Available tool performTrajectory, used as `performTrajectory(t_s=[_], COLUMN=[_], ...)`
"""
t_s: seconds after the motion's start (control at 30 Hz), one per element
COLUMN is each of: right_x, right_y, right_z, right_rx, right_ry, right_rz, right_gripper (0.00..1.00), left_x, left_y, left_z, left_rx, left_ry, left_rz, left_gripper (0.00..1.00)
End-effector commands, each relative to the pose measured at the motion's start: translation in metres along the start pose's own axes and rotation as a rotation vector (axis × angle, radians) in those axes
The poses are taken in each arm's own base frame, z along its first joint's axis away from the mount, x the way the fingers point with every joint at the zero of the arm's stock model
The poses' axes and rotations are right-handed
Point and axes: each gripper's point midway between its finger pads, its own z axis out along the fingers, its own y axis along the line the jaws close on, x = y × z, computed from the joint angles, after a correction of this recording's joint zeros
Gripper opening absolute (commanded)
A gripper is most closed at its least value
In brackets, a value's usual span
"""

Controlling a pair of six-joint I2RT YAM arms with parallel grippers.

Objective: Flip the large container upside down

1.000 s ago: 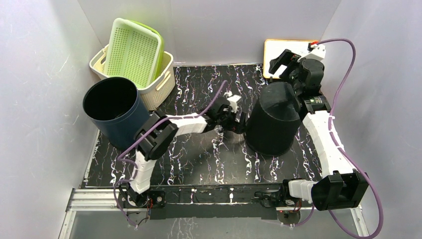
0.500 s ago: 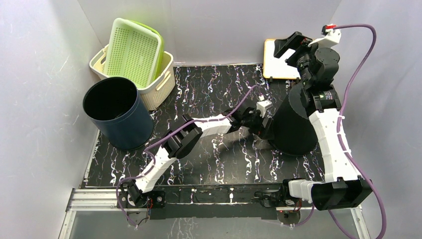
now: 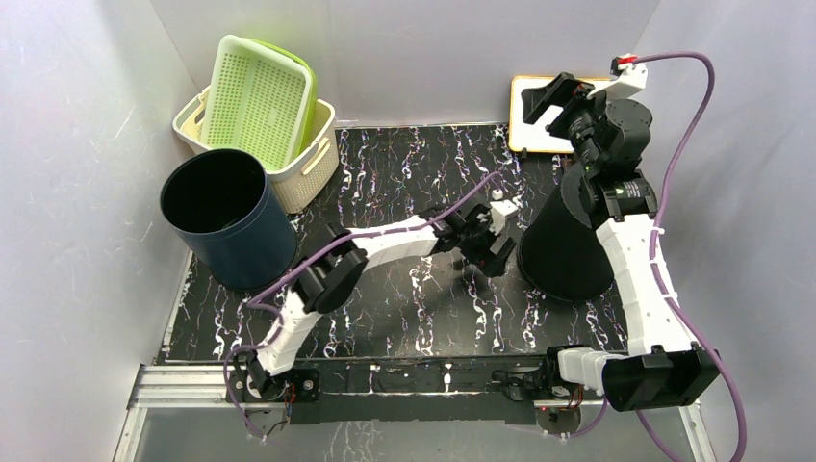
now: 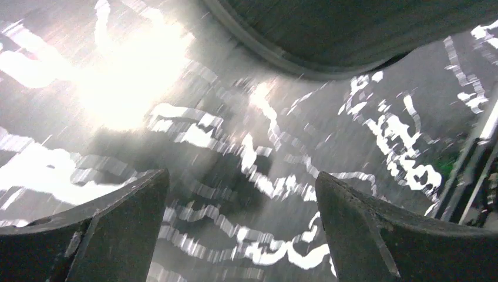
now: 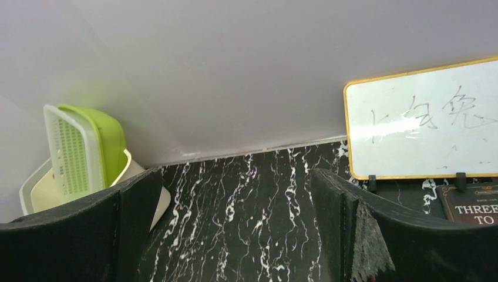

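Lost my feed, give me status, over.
Left hand open beside the black container. Right hand open, raised, empty. Container mouth down on table. Blue bin well clear.

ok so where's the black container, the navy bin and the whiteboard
black container [image 3: 563, 252]: top external view, on its side wall
navy bin [image 3: 258, 248]: top external view, on its outer wall
whiteboard [image 5: 420, 138]: right wrist view, on its white face

Our left arm [image 3: 385, 236] stretched low and far forward toward the right, our left gripper [image 4: 241, 194] tipped downward, jaws spread wide, our right arm [image 3: 630, 260] reared up tall, our right gripper [image 5: 235, 200] held high and level, jaws wide apart
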Motion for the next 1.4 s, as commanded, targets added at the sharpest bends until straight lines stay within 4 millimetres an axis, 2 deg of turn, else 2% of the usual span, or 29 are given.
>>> performTrajectory(t_s=[0.0, 0.23, 0.37, 0.43, 0.53, 0.6, 0.73, 0.83, 0.97, 1.1, 1.23, 1.37], right_x=[0.000, 0.043, 0.071, 0.083, 0.098, 0.105, 0.117, 0.123, 0.125, 0.126, 0.130, 0.131], right_y=[0.011, 0.006, 0.003, 0.000, -0.003, -0.004, -0.002, -0.003, -0.007, -0.008, -0.009, -0.011], right_z=[-0.006, -0.005, -0.007, -0.009, -0.012, -0.014, -0.016, -0.018, -0.022, -0.024, -0.026, -0.028], right_rx=[-0.069, -0.101, -0.119, -0.117, -0.114, -0.114, -0.125, -0.124, -0.106, -0.104, -0.104, -0.096], right_ry=[-0.002, 0.090, 0.156, 0.179, 0.210, 0.224, 0.254, 0.269, 0.268, 0.275, 0.283, 0.282], right_rz=[-0.010, 0.034, 0.053, 0.058, 0.065, 0.067, 0.072, 0.074, 0.066, 0.056, 0.059, 0.060], right_gripper=[0.98, 0.98, 0.98, 0.98, 0.98, 0.98, 0.98, 0.98, 0.98, 0.98, 0.98, 0.98], left_x=[-0.015, -0.046, -0.048, -0.045, -0.038, -0.037, -0.036, -0.027, 0.001, 0.027, 0.037, 0.057], left_y=[0.027, 0.042, 0.067, 0.083, 0.104, 0.110, 0.119, 0.130, 0.145, 0.158, 0.169, 0.186], left_z=[-0.100, -0.243, -0.328, -0.369, -0.421, -0.459, -0.510, -0.530, -0.532, -0.545, -0.547, -0.540], left_rx=[-0.328, -0.681, -0.929, -0.992, -1.064, -1.120, -1.244, -1.316, -1.372, -1.464, -1.461, -1.450], left_ry=[0.020, -0.063, -0.119, -0.180, -0.277, -0.340, -0.377, -0.347, -0.275, -0.249, -0.281, -0.225], left_rz=[0.077, 0.085, 0.029, -0.048, -0.140, -0.173, -0.204, -0.236, -0.300, -0.350, -0.375, -0.416], left_gripper=[0.93, 0.94, 0.94, 0.95, 0.98, 0.99, 0.98, 0.98, 0.97, 0.96, 0.95, 0.89])
